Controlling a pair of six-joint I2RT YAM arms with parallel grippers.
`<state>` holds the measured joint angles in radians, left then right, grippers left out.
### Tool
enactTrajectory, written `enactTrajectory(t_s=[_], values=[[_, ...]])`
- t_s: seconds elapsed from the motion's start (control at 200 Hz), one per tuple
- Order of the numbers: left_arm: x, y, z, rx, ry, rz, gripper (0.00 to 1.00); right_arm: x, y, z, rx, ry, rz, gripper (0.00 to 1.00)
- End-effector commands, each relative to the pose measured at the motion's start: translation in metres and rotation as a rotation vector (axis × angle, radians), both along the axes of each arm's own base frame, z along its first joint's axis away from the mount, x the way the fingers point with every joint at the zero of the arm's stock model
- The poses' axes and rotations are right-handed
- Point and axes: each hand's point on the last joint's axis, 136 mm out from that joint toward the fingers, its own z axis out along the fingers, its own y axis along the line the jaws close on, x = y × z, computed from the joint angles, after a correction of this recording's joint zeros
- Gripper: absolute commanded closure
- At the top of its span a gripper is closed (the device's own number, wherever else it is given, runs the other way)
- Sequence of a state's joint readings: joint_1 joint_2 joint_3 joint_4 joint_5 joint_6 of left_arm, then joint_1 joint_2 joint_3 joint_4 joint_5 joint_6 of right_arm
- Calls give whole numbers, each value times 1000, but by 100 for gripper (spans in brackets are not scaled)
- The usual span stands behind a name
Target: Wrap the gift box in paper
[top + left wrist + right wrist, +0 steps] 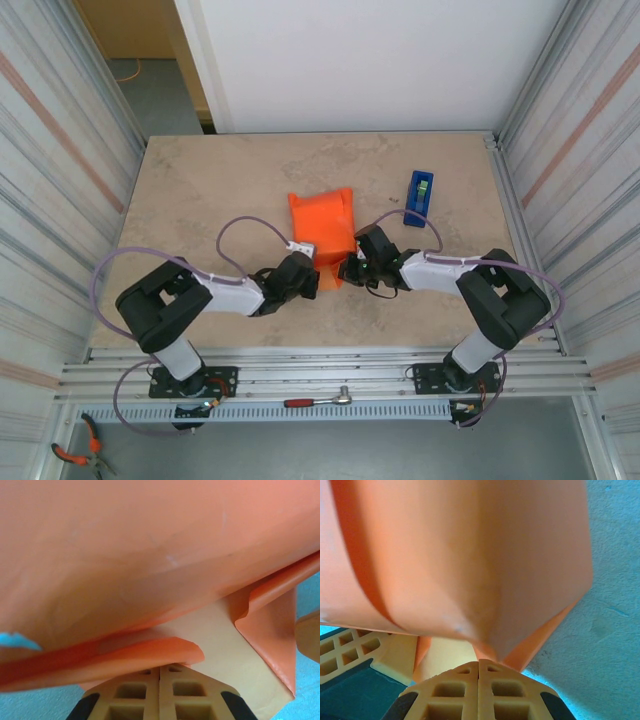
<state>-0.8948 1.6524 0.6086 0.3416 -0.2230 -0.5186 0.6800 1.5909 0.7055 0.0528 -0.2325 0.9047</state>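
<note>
the paper (322, 222) lies near the middle of the surface (200, 190), a little toward the near edge. it is no flat sheet now but is folded up into a puffy bundle with a narrowing tail that points at the near edge. the gift box, i judge, sits inside that bundle, since the orange stands up with some bulk. the blue tape dispenser (420, 197) stands apart from it, toward the right edge.

the left hand (160, 672) has its fingers pressed together, and a curled lip of the paper lies right across their tips. i cannot tell whether the sheet is caught between them. the right hand (478, 667) is also pressed together, and the pointed end of the fold runs straight down into its tips - it looks to be pinching the paper there.

by my reading the main wrap around the box is done and the work is on the near end flap - gathering it to a point and folding it in. what is left, as far as i can judge: laying that flap flat against the bundle, tidying the far end, which looks loose and uneven, and fixing the folds, likely with tape.
</note>
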Motion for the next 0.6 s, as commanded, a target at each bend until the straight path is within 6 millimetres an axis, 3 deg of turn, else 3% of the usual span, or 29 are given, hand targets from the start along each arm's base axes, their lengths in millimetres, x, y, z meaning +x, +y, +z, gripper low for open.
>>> enactTrajectory(t_s=[0.0, 0.336, 0.466, 0.596], values=[[-2, 1, 9, 18, -18, -6, 99, 7, 1, 4, -3, -28, 5, 100], [-9, 12, 65, -59, -94, -4, 94, 14, 1, 1, 2, -28, -3, 100], [-9, 20, 71, -68, -95, 5, 92, 19, 1, -2, 0, -23, 0, 100], [-12, 25, 63, -60, -72, 3, 91, 23, 1, -4, 2, -14, 4, 100]])
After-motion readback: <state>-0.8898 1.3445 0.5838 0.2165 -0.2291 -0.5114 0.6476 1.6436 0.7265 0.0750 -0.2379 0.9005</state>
